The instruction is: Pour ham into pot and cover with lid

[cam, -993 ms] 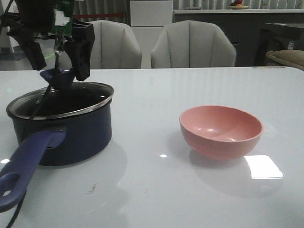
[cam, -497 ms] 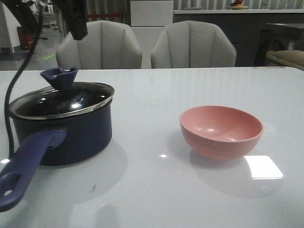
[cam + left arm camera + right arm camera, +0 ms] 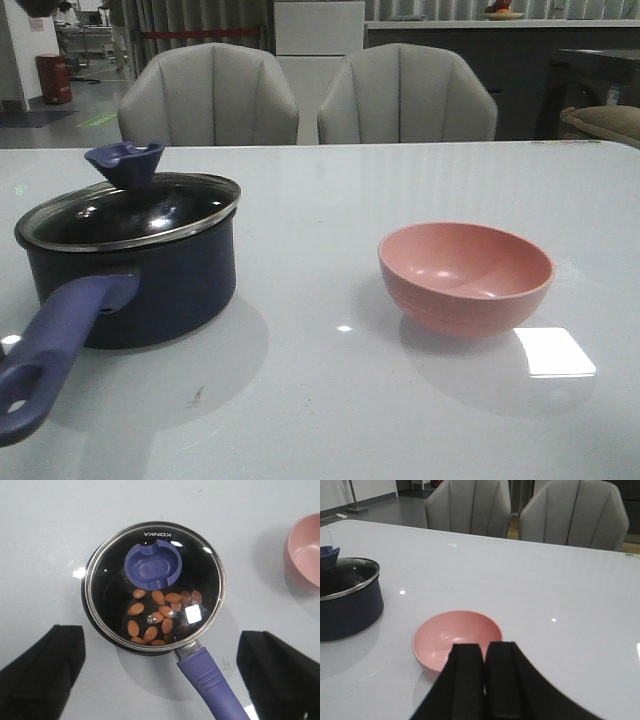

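— As the lid [image 3: 125, 208] sits on the pot [image 3: 130, 270], is it seated properly?
— It sits on the rim all round, slightly tilted in the front view, with its blue-purple knob [image 3: 152, 567] upward. The pot stands near the left edge of the tabletop [image 3: 330, 400], its handle [image 3: 55, 350] pointing toward the front left corner.
— Location of the ham [image 3: 159, 615]?
— Inside the pot, seen through the glass from the left wrist view: a loose spread of orange slices on the black base.
— And the bowl [image 3: 465, 277]?
— Pink, upright, right of centre, well apart from the pot. No contents visible.
— Grippers?
— Left gripper [image 3: 160, 675] is spread wide, high above the pot, grasping nothing. Right gripper [image 3: 485, 680] has its fingers [image 3: 466, 680] mostly closed, near the bowl's front side.
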Controlling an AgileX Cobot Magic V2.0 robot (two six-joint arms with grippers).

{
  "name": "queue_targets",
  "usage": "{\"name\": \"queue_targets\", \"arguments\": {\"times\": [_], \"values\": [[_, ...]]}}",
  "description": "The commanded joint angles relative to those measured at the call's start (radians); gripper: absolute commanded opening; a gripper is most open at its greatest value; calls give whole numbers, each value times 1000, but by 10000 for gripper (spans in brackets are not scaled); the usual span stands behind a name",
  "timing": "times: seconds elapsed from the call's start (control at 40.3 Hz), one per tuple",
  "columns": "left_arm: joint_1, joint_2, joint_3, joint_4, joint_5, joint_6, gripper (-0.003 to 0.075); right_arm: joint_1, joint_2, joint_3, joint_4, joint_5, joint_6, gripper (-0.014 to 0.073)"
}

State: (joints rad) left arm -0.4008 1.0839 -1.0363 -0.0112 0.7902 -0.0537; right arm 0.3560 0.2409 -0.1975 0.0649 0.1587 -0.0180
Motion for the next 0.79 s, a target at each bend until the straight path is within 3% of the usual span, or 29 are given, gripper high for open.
{"name": "queue_targets", "arguments": {"times": [0.0,0.199,0.447,0.571,0.77], "values": [[-5,-150,109,-14,-188,-6,636,0,6,-27,-2,-89,-11,147],[-5,-442,338,-4,-340,-4,636,0,6,-27,-2,-89,-11,147],[-5,-745,531,4,-351,-4,629,0,6,-27,-2,-89,-11,147],[-5,-841,581,4,-372,-4,518,0,6,-27,-2,-89,-11,147],[-5,-888,586,4,-362,-4,222,0,6,-27,-2,-89,-11,147]]}}
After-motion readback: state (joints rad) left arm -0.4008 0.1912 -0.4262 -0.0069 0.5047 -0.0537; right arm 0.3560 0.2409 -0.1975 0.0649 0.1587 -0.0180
